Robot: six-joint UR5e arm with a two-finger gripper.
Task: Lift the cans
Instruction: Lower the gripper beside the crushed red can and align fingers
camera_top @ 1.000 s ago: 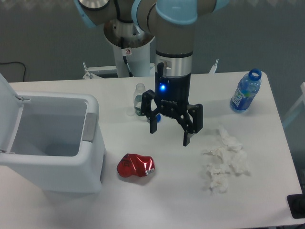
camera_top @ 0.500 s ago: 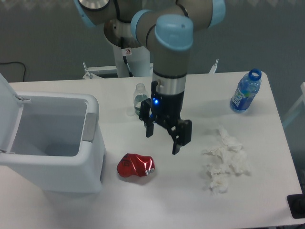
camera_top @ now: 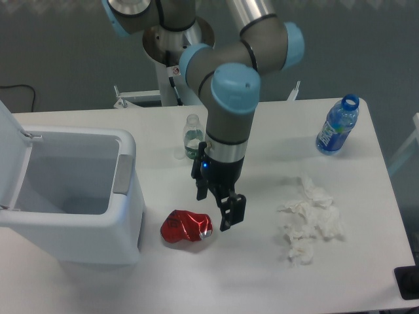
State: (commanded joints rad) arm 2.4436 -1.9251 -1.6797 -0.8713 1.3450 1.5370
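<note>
Arm [camera_top: 226, 124] lower over white table [camera_top: 216, 275]

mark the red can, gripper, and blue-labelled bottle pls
crushed red can [camera_top: 186, 227], fixed camera, middle of dented side
gripper [camera_top: 215, 207], fixed camera, between fingertips
blue-labelled bottle [camera_top: 335, 129], fixed camera, on label

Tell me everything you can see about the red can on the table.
The red can is crushed and dented, shiny metal with a silvery end facing right. It lies on its side on the white table, just right of the white bin, apparently not touching it. The hand hangs open just above its right end, not gripping it. Nothing else touches it.
</note>
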